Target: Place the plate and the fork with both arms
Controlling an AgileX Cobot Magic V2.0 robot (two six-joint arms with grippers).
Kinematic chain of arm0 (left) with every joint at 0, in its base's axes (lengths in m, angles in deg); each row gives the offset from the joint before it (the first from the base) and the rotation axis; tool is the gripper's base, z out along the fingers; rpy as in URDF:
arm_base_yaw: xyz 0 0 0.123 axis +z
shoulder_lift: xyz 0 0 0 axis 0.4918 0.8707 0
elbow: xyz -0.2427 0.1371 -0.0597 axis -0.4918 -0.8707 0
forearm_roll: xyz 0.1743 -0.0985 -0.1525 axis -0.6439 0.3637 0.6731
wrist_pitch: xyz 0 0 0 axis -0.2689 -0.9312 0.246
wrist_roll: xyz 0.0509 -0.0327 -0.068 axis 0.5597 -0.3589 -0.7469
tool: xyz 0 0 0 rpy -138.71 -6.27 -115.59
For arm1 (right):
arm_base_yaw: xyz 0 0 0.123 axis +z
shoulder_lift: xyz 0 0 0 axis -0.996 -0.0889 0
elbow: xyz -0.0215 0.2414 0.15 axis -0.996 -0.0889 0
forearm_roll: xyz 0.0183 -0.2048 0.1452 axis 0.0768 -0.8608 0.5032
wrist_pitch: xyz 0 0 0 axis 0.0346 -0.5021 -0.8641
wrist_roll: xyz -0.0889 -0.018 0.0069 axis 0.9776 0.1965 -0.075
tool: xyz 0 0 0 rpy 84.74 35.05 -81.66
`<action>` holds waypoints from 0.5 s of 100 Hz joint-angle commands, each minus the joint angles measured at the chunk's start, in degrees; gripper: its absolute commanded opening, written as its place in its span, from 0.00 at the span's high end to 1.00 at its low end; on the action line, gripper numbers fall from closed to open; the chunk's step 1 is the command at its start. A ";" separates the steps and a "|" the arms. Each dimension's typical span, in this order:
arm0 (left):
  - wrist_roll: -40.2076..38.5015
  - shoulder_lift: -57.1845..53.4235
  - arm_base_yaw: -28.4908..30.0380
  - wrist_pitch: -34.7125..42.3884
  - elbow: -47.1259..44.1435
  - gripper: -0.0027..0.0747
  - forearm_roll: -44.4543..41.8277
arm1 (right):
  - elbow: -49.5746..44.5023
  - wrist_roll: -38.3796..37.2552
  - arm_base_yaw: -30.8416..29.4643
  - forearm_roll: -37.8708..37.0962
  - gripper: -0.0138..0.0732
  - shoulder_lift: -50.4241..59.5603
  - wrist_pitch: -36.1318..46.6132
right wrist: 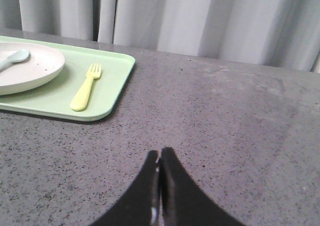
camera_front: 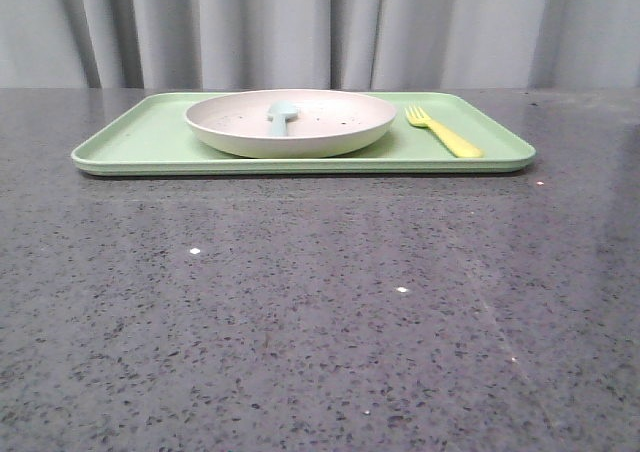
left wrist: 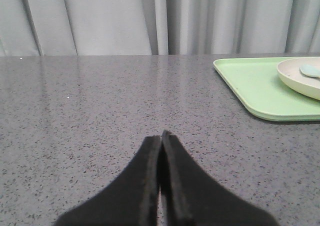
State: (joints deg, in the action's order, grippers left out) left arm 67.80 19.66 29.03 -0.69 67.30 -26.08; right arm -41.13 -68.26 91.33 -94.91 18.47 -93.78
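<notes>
Green plastic tray [camera_front: 150, 137] lies at the far edge of the speckled grey stone surface [camera_front: 300, 322] in the front view, bearing the round cream plate [camera_front: 330, 122], a pale blue spoon [camera_front: 282, 117] in it, and the yellow plastic fork [camera_front: 445, 132] just beside it toward the tray's right end.

Left wrist view: left claw [left wrist: 161, 136] pinched together, empty, well apart from the tray.

Right wrist view: right claw [right wrist: 160, 153] likewise pressed together, empty. Plate and fork may already be placed, or await lifting; either way, keep both claws clear of the tray rim.
</notes>
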 commanded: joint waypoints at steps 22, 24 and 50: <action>-0.72 -1.80 -0.53 4.42 -0.83 0.99 0.38 | -5.30 0.78 -3.14 2.74 0.92 7.32 6.93; -0.72 -1.80 -0.53 4.42 -0.83 0.99 0.38 | -5.58 0.78 -3.14 2.74 0.92 7.53 7.15; -0.72 -1.80 -0.53 4.42 -0.83 0.99 0.38 | -9.33 0.78 -3.14 2.74 0.92 7.47 12.00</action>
State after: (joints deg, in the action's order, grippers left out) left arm 67.80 19.66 29.03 -0.69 67.30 -26.08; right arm -50.68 -68.26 88.58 -92.41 24.52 -88.19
